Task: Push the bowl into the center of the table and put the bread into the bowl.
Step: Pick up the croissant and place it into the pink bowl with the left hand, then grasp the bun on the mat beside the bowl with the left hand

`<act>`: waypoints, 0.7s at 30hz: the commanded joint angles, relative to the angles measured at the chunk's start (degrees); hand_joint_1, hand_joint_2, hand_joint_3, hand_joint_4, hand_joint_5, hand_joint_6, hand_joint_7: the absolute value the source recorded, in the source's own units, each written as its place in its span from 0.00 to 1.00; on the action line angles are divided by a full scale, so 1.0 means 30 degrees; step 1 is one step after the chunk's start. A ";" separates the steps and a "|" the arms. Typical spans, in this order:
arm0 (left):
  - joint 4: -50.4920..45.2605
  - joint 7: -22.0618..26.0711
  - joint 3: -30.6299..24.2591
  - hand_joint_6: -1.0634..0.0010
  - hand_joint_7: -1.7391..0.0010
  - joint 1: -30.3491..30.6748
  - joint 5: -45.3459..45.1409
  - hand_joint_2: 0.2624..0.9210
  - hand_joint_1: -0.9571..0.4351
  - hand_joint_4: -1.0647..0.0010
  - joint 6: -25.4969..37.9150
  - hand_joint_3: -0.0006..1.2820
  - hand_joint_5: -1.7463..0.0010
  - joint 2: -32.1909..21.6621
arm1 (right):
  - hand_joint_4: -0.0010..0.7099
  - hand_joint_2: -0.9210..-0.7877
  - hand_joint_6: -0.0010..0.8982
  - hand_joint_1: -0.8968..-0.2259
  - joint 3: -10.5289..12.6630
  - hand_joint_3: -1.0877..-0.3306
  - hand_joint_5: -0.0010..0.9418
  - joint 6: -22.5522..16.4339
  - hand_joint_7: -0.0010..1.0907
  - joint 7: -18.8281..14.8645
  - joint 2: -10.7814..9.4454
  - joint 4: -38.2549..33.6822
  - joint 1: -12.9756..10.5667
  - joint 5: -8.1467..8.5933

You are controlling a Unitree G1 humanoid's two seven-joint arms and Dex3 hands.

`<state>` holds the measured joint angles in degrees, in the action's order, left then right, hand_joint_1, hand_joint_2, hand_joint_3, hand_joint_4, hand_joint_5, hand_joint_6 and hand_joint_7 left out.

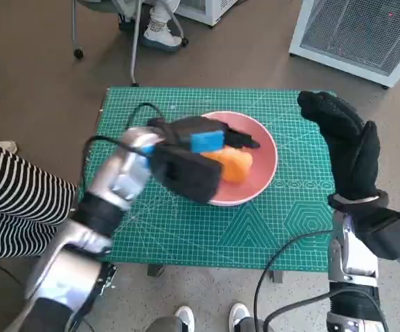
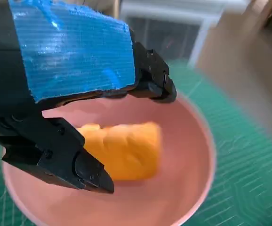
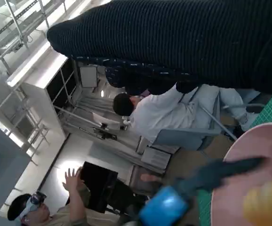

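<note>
A pink bowl sits near the middle of the green mat, slightly right of centre. An orange piece of bread lies inside it; the left wrist view shows the bread resting on the bowl's floor. My left hand hovers over the bowl's left half, fingers spread above the bread and holding nothing. My right hand is raised at the table's right edge, beside the bowl, fingers apart and empty. The right wrist view shows the glove and the bowl's rim.
The green cutting mat covers the small table. A person in striped trousers sits at the left. A chair and feet stand beyond the far edge, a white unit at back right. People show in the right wrist view.
</note>
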<state>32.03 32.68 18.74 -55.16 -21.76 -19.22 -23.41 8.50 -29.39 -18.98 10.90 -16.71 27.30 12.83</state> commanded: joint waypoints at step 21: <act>0.0704 -0.0136 -0.3869 0.75 0.99 -0.0392 0.1359 0.79 0.61 0.85 -0.0409 0.00 0.99 -0.5815 | 0.25 0.00 0.01 0.22 -0.0238 0.46 0.00 -0.0111 0.53 -0.0075 -0.0413 -0.0773 -0.0176 -0.0134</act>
<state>31.72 33.19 6.85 -55.09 -16.21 -19.91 -39.65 7.90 -29.82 -18.72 10.00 -17.78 27.42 12.08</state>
